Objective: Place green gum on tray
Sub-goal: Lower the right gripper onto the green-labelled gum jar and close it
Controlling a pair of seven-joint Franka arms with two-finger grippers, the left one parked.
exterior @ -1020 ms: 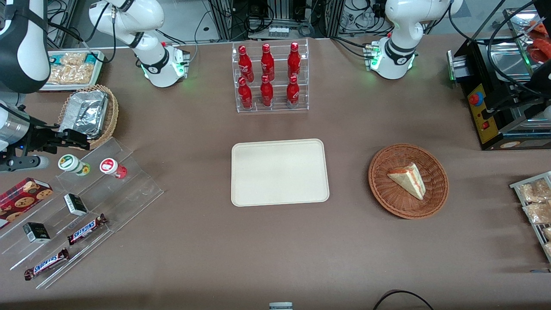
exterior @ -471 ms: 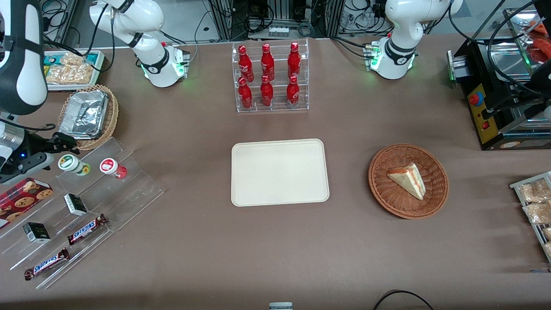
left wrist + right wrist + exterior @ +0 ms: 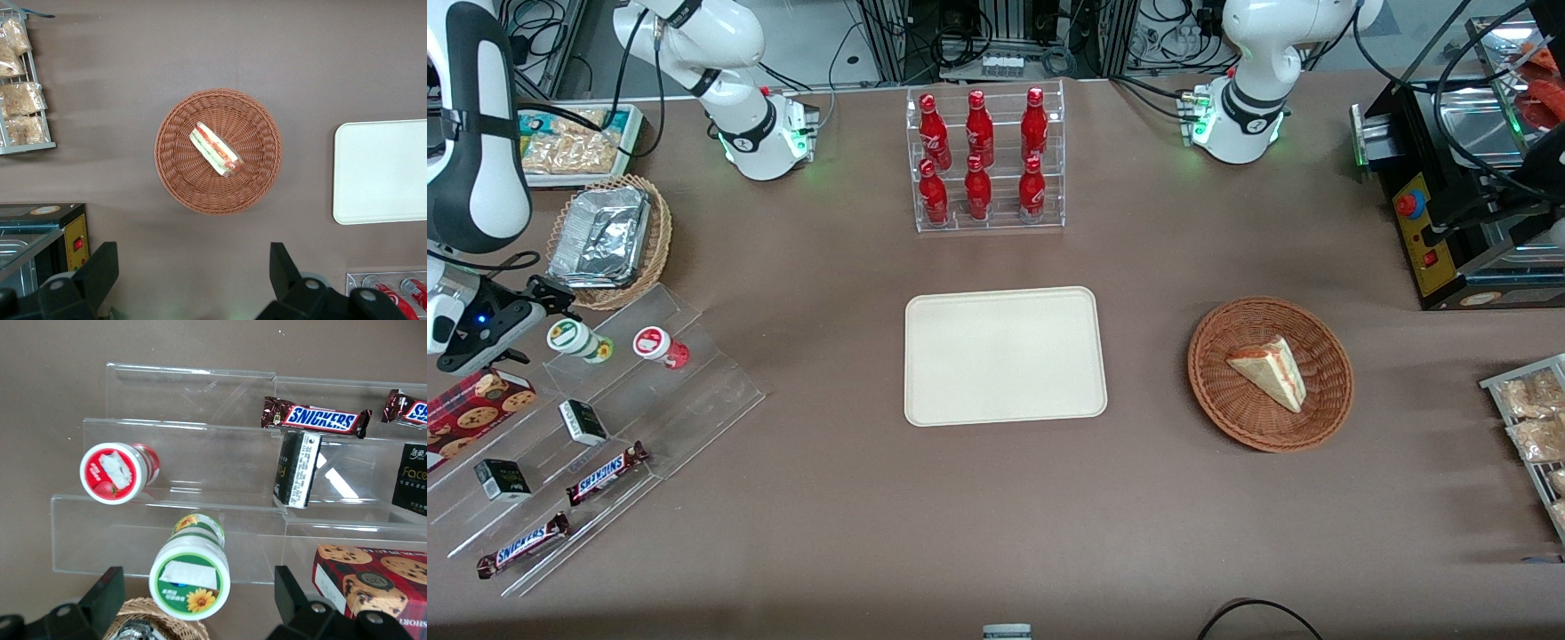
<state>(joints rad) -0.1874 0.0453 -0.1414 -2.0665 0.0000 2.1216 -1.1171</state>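
Note:
The green gum (image 3: 574, 338) is a white canister with a green-ringed lid, lying on its side on the top step of a clear acrylic stand (image 3: 703, 391). It sits at the lower middle of the right wrist view (image 3: 190, 583). My gripper (image 3: 538, 324) is open above the gum's level. Its two black fingers (image 3: 110, 593) show on either side of the lid without touching it, so the gripper's centre (image 3: 198, 597) lies over the gum. The cream tray (image 3: 1005, 356) lies bare at the table's middle, well away from the gripper. A red-labelled canister (image 3: 656, 345) lies beside the green one.
The stand also holds Snickers bars (image 3: 605, 473), small black boxes (image 3: 583, 421) and a cookie box (image 3: 476, 400). A wicker basket with a foil container (image 3: 605, 236) sits close to the gripper. A bottle rack (image 3: 985, 160) and a sandwich basket (image 3: 1270, 373) stand farther off.
My gripper has shifted from over the foil basket toward the working arm's end of the table and is now above the green gum. The gum and tray have not moved.

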